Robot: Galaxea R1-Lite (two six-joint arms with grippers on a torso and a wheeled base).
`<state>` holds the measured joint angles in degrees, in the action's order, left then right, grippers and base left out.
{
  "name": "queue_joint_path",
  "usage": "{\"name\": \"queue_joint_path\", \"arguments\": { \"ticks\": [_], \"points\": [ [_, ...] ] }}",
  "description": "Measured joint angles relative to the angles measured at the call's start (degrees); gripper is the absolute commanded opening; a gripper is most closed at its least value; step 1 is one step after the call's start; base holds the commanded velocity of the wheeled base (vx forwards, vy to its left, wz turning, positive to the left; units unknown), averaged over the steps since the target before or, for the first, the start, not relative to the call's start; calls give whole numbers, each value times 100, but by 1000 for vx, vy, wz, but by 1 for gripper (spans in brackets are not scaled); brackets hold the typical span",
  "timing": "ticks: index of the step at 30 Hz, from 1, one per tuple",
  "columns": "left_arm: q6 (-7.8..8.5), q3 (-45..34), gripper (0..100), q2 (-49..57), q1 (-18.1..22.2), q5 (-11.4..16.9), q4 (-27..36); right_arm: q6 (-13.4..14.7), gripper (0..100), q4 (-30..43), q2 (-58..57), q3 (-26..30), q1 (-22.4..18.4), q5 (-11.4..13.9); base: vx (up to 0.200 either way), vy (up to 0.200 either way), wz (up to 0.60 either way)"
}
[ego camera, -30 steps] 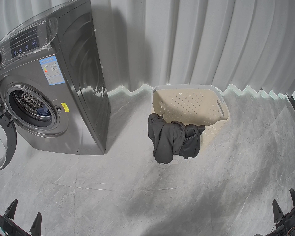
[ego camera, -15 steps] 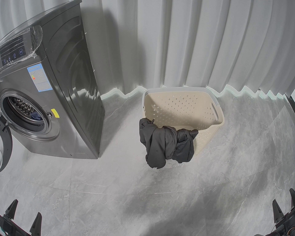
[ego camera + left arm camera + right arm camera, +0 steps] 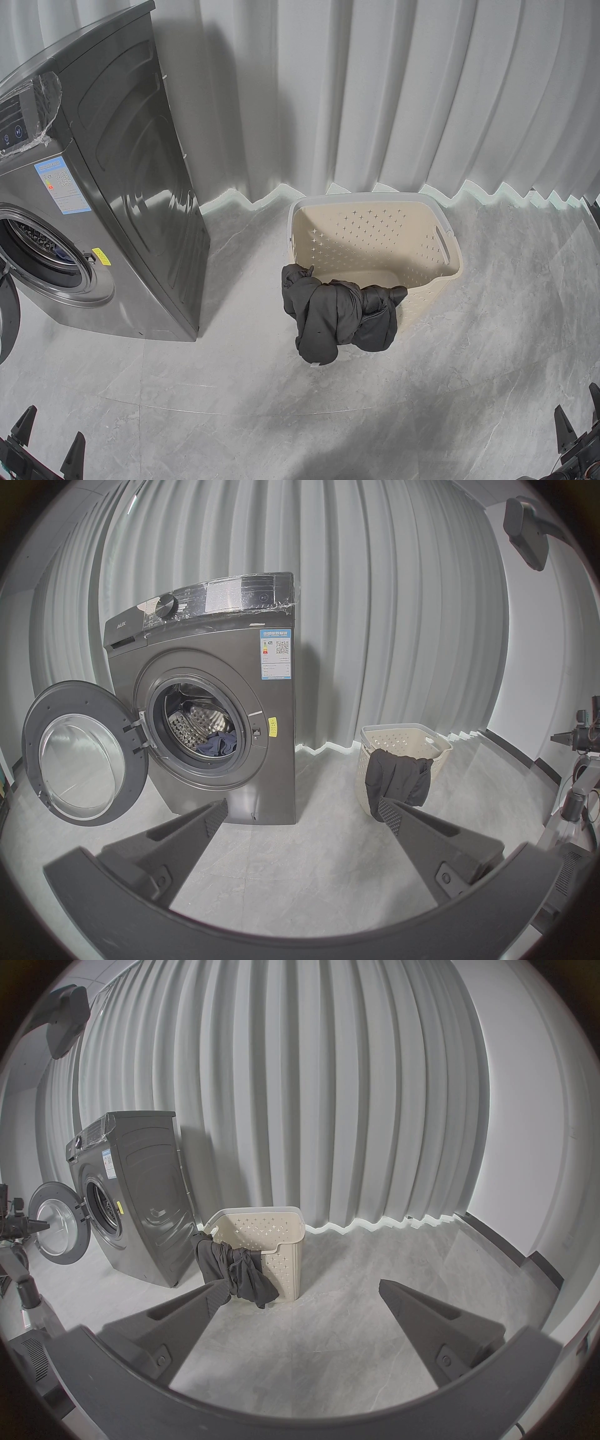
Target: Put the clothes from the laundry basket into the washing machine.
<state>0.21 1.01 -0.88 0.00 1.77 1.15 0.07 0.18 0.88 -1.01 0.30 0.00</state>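
Observation:
A cream laundry basket (image 3: 375, 240) stands on the floor by the curtain. A dark grey garment (image 3: 337, 312) hangs over its near rim and down the outside. The grey washing machine (image 3: 125, 187) stands to the left with its round door (image 3: 81, 752) swung open, and a blue cloth (image 3: 215, 744) lies in the drum. My left gripper (image 3: 50, 431) is low at the near left, open and holding nothing. My right gripper (image 3: 578, 406) is low at the near right, also open and holding nothing. Both are far from the basket (image 3: 262, 1235) and the garment (image 3: 234, 1269).
White pleated curtains (image 3: 387, 94) run behind the basket and the machine. Bare grey marble floor (image 3: 250, 387) stretches between me, the basket and the washer. A dark baseboard (image 3: 506, 1247) lines the right wall.
The whole head picture has shifted, with the washer nearer the left edge and the basket lower, so the camera moved. The garment still hangs on the rim. Both grippers stay open.

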Motion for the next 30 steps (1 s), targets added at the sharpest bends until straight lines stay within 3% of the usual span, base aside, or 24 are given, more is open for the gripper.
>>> {"name": "queue_joint_path", "arguments": {
  "ticks": [11,30],
  "points": [
    [-11,0,100,-2,0,-10,-2,-2,100,0,0,0,0,2,0,-200,0],
    [-5,0,100,-5,0,-11,0,-10,100,-144,5,-6,-6,161,0,0,0]
  ]
}}
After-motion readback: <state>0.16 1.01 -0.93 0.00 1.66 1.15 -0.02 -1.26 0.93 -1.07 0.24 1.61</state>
